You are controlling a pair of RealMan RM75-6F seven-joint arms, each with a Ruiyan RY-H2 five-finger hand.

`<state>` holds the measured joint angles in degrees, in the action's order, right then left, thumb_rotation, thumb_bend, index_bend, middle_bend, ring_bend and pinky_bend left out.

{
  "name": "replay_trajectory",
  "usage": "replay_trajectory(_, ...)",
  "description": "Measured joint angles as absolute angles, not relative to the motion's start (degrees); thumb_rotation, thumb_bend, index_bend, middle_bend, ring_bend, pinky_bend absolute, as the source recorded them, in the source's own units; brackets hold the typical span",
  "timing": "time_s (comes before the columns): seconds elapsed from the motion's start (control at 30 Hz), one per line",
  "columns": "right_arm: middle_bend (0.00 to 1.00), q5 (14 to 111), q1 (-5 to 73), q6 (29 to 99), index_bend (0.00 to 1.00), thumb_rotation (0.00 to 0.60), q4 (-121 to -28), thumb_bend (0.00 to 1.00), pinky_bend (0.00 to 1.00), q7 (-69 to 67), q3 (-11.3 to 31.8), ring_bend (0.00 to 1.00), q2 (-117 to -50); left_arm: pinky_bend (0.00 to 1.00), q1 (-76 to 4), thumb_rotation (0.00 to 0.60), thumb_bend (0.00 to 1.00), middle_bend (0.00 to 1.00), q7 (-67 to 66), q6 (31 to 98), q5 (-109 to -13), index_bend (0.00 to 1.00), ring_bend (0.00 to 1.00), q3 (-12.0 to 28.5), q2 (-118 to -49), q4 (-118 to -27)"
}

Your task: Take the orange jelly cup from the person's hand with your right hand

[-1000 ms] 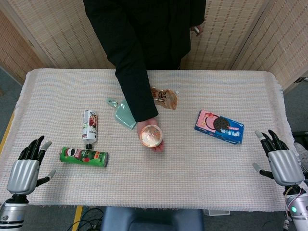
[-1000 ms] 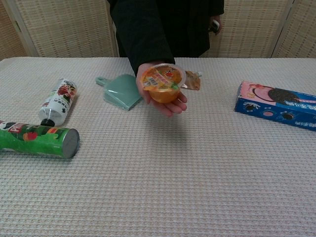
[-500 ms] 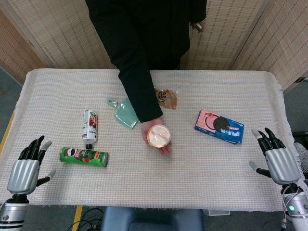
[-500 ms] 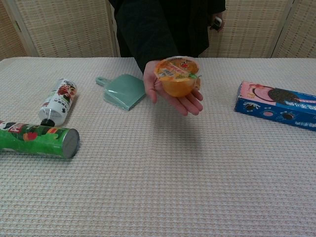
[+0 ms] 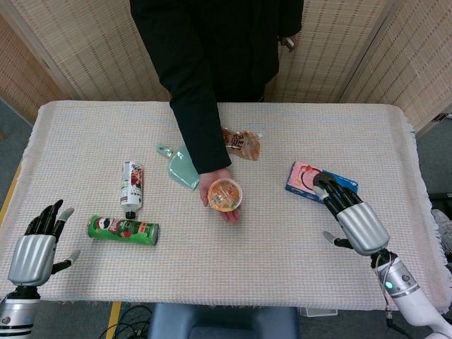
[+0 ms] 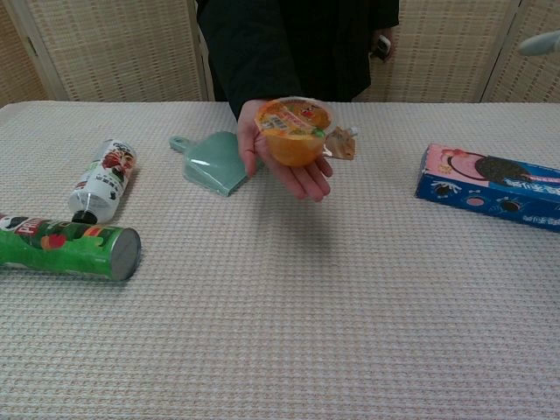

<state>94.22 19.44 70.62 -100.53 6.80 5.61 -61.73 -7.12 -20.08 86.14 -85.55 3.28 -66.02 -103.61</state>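
Observation:
The orange jelly cup (image 5: pixel 225 195) (image 6: pixel 295 131) sits upright on the person's open palm (image 5: pixel 220 205) (image 6: pixel 302 175), held above the middle of the table. My right hand (image 5: pixel 351 215) is raised over the right side of the table, fingers apart and holding nothing, well to the right of the cup. In the chest view only a fingertip (image 6: pixel 540 43) of it shows at the top right. My left hand (image 5: pixel 37 247) is open at the table's near left corner, away from everything.
A blue cookie box (image 5: pixel 321 185) (image 6: pixel 492 184) lies just beyond my right hand. A green chip can (image 5: pixel 123 229), a white bottle (image 5: pixel 131 186), a teal dustpan (image 5: pixel 181 167) and a brown snack pouch (image 5: pixel 241 143) lie on the woven cloth (image 5: pixel 282 247).
My right hand has risen from the table's right edge and moved inward to the left, over the cookie box. The person's palm with the cup shifted slightly left and back. The left hand stayed put.

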Motion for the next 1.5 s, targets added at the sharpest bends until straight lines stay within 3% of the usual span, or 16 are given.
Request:
replay_trajectory(0.47,0.0,90.28,38.67,52.12,0.0,0.6,-98.94,0.21,0.05,7.92,12.41,0.0,-71.43,0.22,-5.89,0.6,0.22,0.05,-19.46,87.4,-85.61,0.16,0.1,2.87,-65.09,-104.02)
replay_trajectory(0.97,0.0,78.16,51.1,42.84,0.0,0.6,-89.57,0.26,0.05,10.15,17.32,0.0,-80.92,0.22,-4.89,0.6,0.22,0.05,-18.43,87.98,-85.16,0.16,0.1,2.58,-64.88,-103.51)
replay_trajectory(1.07,0.04,75.85,52.66,41.78,0.03,0.6,-88.29,0.32,0.15,10.87,17.7,0.0,-82.06,0.22,-4.82,0.6,0.22,0.05,-18.31,87.77,-84.9,0.16,0.1,2.54,-64.7,-103.49)
replay_trajectory(1.13,0.11,74.99,53.56,41.8,0.12,0.6,-87.53,0.39,0.3,11.41,17.87,0.04,-82.9,0.22,-4.75,0.6,0.22,0.05,-18.24,87.72,-84.76,0.16,0.1,2.54,-64.65,-103.43)
replay_trajectory(1.23,0.22,74.86,54.02,43.0,0.27,0.6,-87.05,0.5,0.5,11.76,17.93,0.19,-83.67,0.22,-4.68,0.6,0.22,0.05,-18.08,87.71,-84.63,0.16,0.1,2.57,-64.7,-103.3)
replay_trajectory(1.5,0.35,76.57,53.28,47.83,0.42,0.6,-87.02,0.56,0.59,10.14,17.06,0.31,-83.83,0.22,-4.94,0.6,0.22,0.05,-17.61,87.18,-84.73,0.16,0.1,2.67,-65.01,-102.78)
